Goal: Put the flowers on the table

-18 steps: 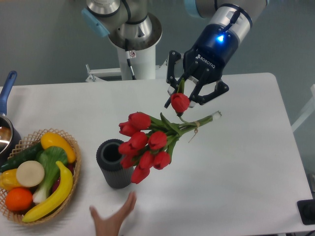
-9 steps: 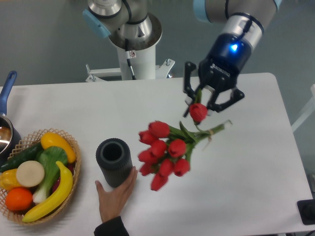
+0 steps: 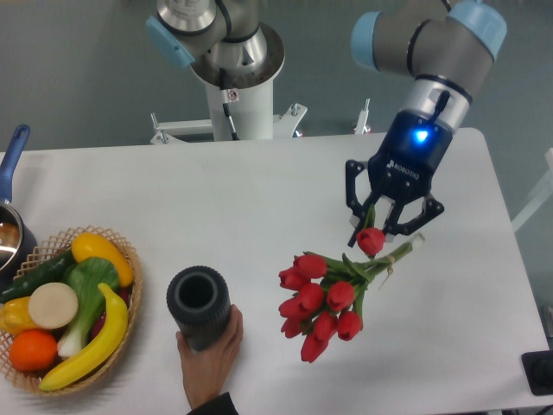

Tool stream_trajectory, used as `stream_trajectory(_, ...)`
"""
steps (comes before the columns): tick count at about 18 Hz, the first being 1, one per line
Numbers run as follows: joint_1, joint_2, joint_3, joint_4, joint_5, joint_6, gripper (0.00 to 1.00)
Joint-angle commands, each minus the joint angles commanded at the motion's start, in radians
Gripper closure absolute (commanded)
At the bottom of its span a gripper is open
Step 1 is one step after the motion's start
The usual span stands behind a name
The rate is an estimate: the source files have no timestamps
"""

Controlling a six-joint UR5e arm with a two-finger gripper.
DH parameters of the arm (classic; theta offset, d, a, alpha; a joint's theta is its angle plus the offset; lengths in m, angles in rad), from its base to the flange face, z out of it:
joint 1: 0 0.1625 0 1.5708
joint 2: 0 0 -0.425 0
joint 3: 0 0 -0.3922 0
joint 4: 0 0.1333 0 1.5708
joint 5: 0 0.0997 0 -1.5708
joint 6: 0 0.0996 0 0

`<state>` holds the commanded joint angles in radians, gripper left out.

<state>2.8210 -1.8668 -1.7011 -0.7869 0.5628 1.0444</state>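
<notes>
The flowers [image 3: 321,303] are a bunch of red tulips with green stems tied with twine. They hang tilted, heads down-left, stems up-right. My gripper [image 3: 383,226] is shut on the bunch near the stems, with one tulip head just below the fingers. The bunch is over the right half of the white table [image 3: 259,199]; I cannot tell whether the lowest heads touch it.
A dark ribbed cylindrical vase [image 3: 199,307] stands front centre, held by a person's hand [image 3: 212,363]. A wicker basket [image 3: 130,303] of fruit and vegetables sits at the left edge. A pot with a blue handle [image 3: 13,156] is at far left. The robot base [image 3: 233,78] stands behind the table.
My gripper has carried the flowers to the right and downward, away from the vase. The hand has moved up and closed around the vase.
</notes>
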Motion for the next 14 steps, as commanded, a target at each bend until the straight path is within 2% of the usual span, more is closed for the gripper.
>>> stream_trajectory(4, 0.002, -0.011, -0.018, -0.002, 0.02, 0.029, 0.65)
stream_trajectory(10, 0.032, -0.041, -0.061, -0.003, 0.025, 0.152, 0.65)
stream_trajectory(12, 0.032, -0.052, -0.072, -0.002, 0.1, 0.193, 0.65)
stream_trajectory(14, 0.034, -0.054, -0.074, -0.002, 0.127, 0.216, 0.65)
